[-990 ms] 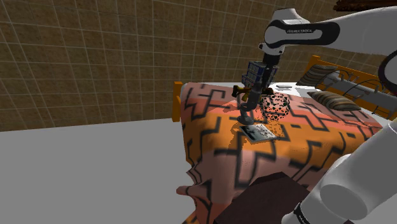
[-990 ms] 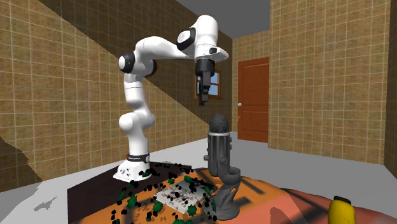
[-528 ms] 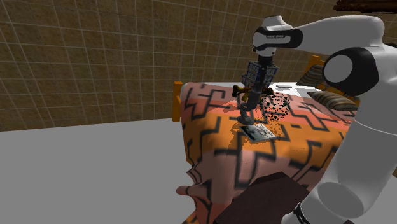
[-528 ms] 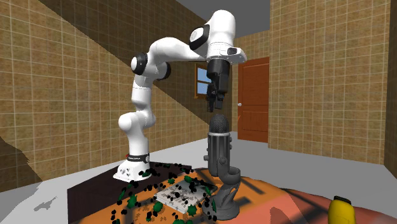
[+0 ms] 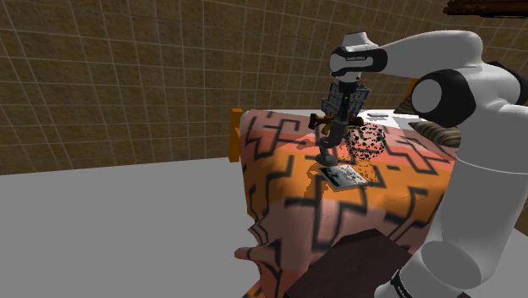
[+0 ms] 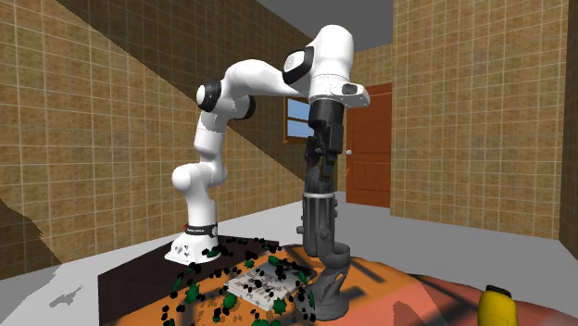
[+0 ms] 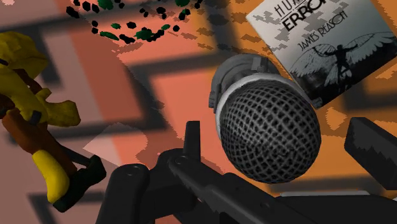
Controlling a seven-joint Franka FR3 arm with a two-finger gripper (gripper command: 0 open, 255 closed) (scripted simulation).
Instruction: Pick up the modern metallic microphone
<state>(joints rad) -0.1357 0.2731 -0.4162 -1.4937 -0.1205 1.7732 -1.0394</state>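
two black fingers (image 7: 372, 149) stand apart on either side of the mesh head of the grey microphone (image 7: 270, 130), and i can't see either one touching it, so nothing is held yet. the microphone stands upright on its own dark stand on the bed's orange zigzag blanket (image 5: 279, 173), close by a paperback book (image 7: 327, 44), with a yellow toy figure (image 7: 28, 89) well off to the other side. i judge the gripper (image 6: 321, 174) hangs straight above it, pointing down, because the upright body offers its sides to a clamp from the top. closing lower on the barrel looks safer to me than on the rounded head, which could slip.
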